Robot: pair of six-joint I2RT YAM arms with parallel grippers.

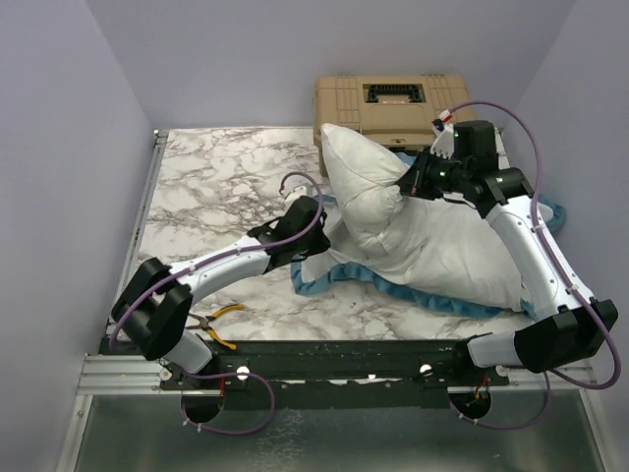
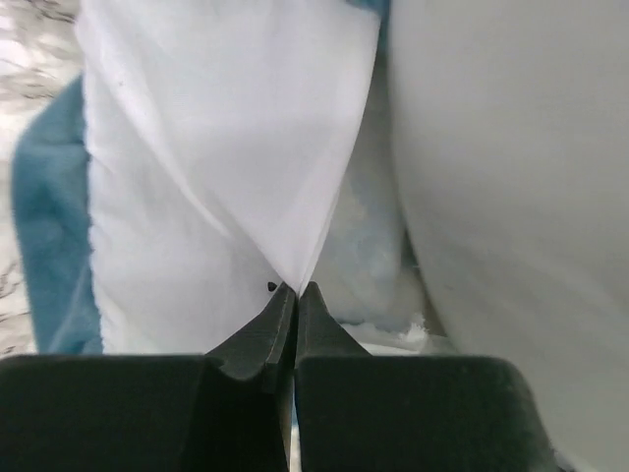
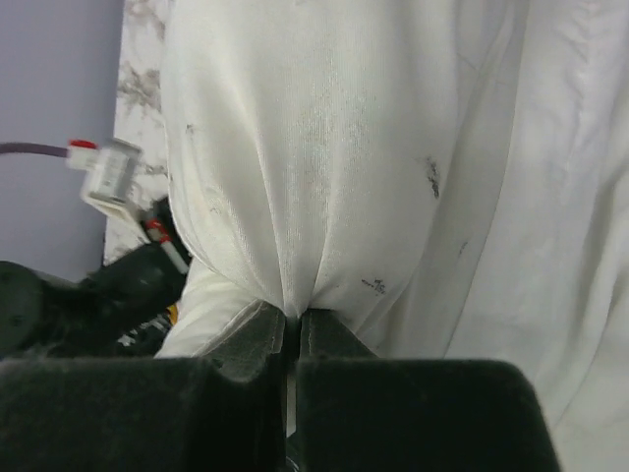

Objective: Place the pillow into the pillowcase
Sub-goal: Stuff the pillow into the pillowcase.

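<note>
From above, most of the pillowcase [image 1: 442,298] lies hidden under the pillow [image 1: 423,231], and only its blue frill and some of its white cloth show. The left claw [image 2: 297,290] cannot be seen from above, as its own wrist covers it. In the left wrist view, the pillow to the right of the claw is blurred and cut off by the edge. Beyond the right claw [image 3: 292,315], the pillow hides part of the tan box [image 1: 393,103].

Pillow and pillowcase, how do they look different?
The pillow is fat and puffy; the pillowcase is thin and flat. The pillow is all white; the pillowcase has a blue frilly edge. The pillow lies on top, with the pillowcase peeking out underneath. The right gripper pinches the pillow; the left gripper pinches the pillowcase. Both show white cloth.
</note>
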